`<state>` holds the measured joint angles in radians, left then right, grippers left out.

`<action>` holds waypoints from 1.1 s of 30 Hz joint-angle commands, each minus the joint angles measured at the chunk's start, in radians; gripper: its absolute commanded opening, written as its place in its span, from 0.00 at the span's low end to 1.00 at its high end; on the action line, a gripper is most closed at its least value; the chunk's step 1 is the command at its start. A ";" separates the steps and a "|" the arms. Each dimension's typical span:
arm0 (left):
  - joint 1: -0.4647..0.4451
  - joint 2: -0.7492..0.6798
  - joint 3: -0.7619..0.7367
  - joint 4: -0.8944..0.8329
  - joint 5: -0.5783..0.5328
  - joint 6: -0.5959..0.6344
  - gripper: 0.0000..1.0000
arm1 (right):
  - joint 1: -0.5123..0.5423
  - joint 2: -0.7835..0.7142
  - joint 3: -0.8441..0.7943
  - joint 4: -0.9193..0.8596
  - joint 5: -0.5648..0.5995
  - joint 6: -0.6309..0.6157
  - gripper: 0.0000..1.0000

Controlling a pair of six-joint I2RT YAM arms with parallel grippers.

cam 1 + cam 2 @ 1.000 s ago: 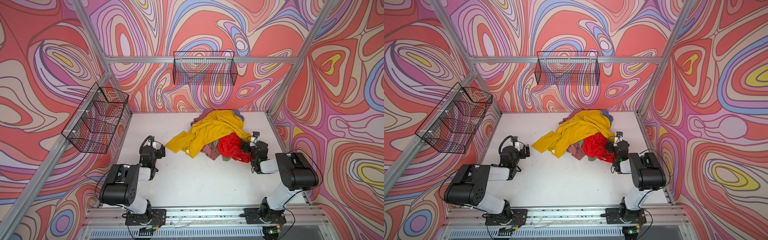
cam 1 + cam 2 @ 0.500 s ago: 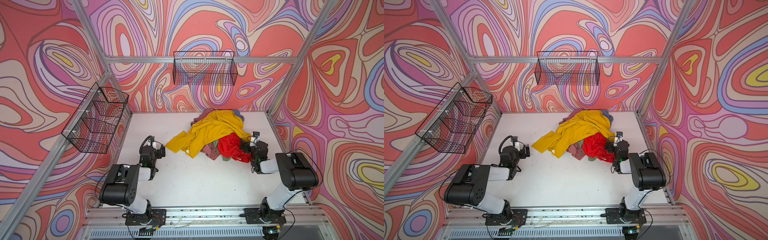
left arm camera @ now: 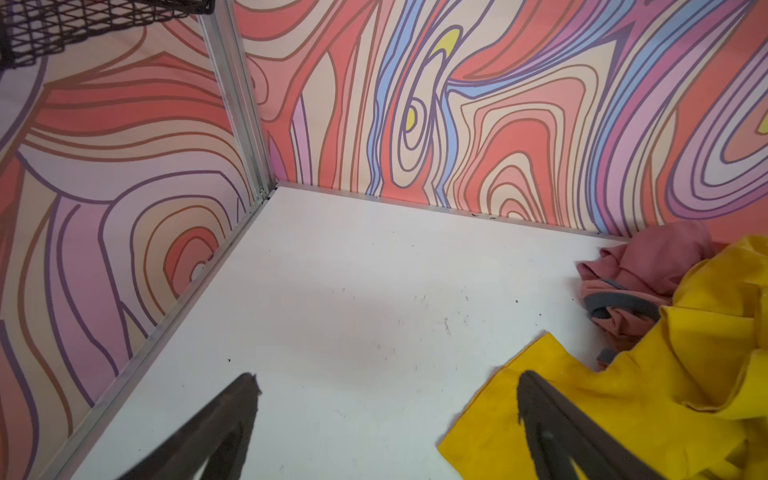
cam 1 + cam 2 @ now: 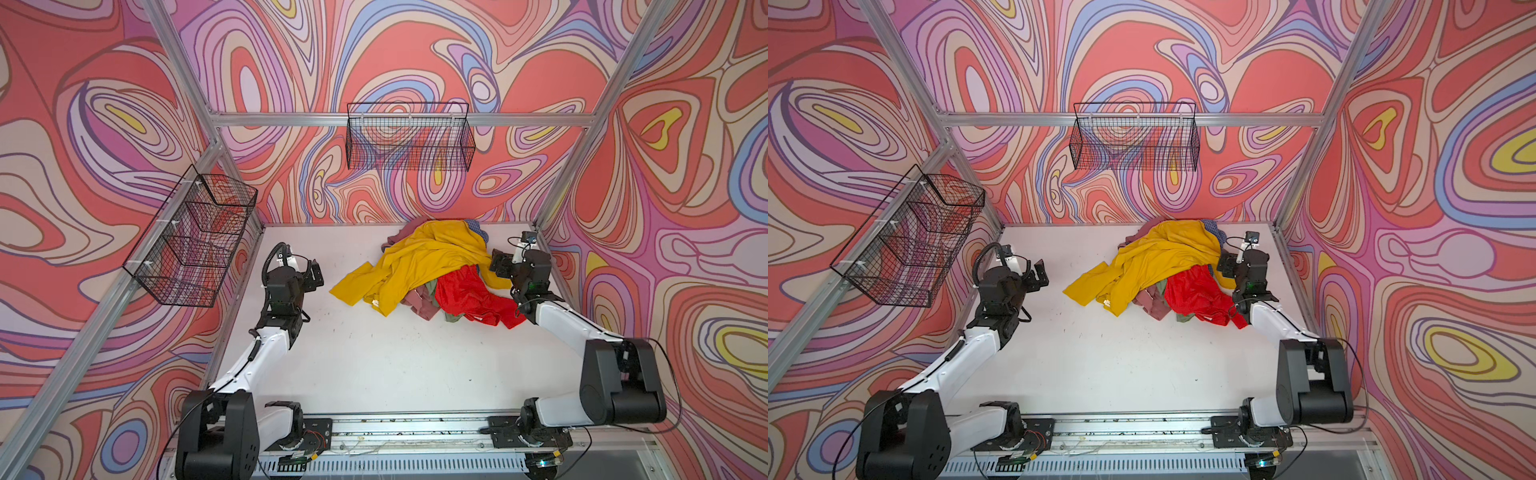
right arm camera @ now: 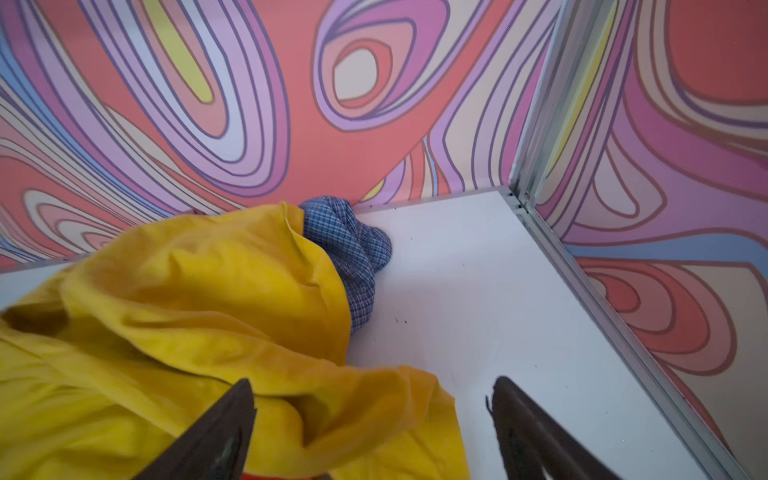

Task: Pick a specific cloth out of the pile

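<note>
Right hand [image 5: 372, 386] is moving mostly open above the right edge of the pile [image 4: 436, 270], gripping nothing; left hand [image 3: 386, 376] is hanging open over the counter [image 4: 374, 361]. Both hands are higher versus a second ago, pile unchanged. The cloth [image 3: 648, 262] is peeking out from under the yellow shirt on the left hand's side, so the pick isn't starting yet.

Soft, even light is filling the cell, casting faint shadows; the left gripper's fingers [image 3: 226, 424] are showing blurred up close.
</note>
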<state>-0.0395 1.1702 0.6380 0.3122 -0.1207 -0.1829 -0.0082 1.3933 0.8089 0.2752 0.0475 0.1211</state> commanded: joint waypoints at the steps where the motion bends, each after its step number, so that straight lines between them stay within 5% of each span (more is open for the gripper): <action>1: -0.008 -0.004 0.037 -0.215 0.063 -0.091 1.00 | -0.005 -0.071 0.064 -0.219 -0.149 0.075 0.84; 4: -0.037 -0.009 0.042 -0.248 0.059 -0.115 1.00 | 0.001 -0.104 0.116 -0.281 -0.266 0.137 0.75; 7: -0.088 -0.017 0.037 -0.267 0.035 -0.137 1.00 | 0.050 -0.143 0.125 -0.311 -0.263 0.188 0.70; 12: -0.189 -0.019 0.027 -0.270 -0.016 -0.149 1.00 | 0.277 -0.188 0.137 -0.401 -0.048 0.123 0.68; 22: -0.204 -0.030 0.006 -0.272 -0.037 -0.219 1.00 | 0.751 -0.041 0.196 -0.588 0.455 0.000 0.66; 33: -0.204 -0.050 0.001 -0.355 -0.065 -0.269 1.00 | 0.935 0.238 0.331 -0.696 0.567 -0.026 0.62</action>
<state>-0.2417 1.1408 0.6529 0.0032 -0.1574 -0.4145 0.8970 1.5677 1.0870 -0.3511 0.5365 0.1169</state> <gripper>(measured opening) 0.999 0.628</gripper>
